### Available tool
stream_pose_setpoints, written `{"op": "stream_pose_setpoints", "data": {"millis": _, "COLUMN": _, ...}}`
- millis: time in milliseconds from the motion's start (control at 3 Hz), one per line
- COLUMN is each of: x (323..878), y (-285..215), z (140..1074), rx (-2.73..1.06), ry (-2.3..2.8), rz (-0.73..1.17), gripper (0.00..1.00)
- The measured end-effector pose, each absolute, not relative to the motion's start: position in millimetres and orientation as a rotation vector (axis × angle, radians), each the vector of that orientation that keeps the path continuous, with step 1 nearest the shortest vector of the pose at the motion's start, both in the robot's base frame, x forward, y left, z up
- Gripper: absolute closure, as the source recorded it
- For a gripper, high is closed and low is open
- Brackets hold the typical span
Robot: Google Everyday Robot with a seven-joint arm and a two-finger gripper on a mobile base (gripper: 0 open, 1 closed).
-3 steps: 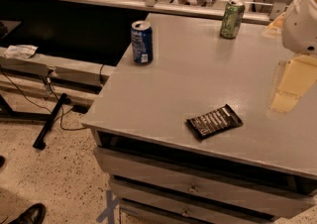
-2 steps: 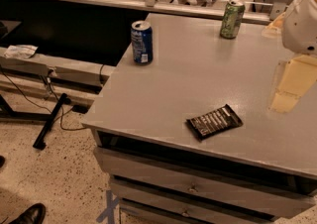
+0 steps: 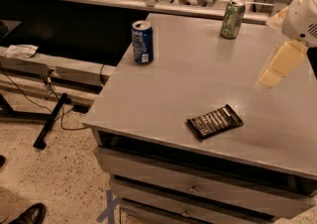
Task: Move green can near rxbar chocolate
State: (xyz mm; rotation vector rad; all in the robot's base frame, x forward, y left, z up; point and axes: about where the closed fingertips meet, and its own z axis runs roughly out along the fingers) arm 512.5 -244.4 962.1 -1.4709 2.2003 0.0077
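Note:
The green can (image 3: pixel 233 19) stands upright at the far edge of the grey table (image 3: pixel 198 79), right of centre. The rxbar chocolate (image 3: pixel 214 121), a dark wrapper with pale print, lies flat near the table's front edge. My gripper (image 3: pixel 278 65) hangs above the table's right side, below the white arm housing (image 3: pixel 303 14). It is to the right of and nearer than the green can, and behind and to the right of the bar. It touches neither and holds nothing I can see.
A blue can (image 3: pixel 142 42) stands upright near the table's left edge. Drawers (image 3: pixel 193 188) sit under the table front. A lower bench (image 3: pixel 44 64) with cables lies to the left. A shoe (image 3: pixel 30 214) shows at the bottom left on the floor.
My gripper has risen a little in the view, toward the back of the table. The cans and the bar have not moved.

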Motion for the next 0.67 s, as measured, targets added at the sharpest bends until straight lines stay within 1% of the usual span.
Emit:
{"op": "stream_pose_setpoints", "data": {"millis": 333, "x": 579.8, "y": -263.0, "z": 962.4, "rx": -1.296, "ry": 2.141, "rz": 0.023, "gripper": 0.00}}
{"op": "stream_pose_setpoints", "data": {"millis": 667, "x": 579.9, "y": -263.0, "z": 962.3, "rx": -1.296, "ry": 2.141, "rz": 0.023, "gripper": 0.00}}
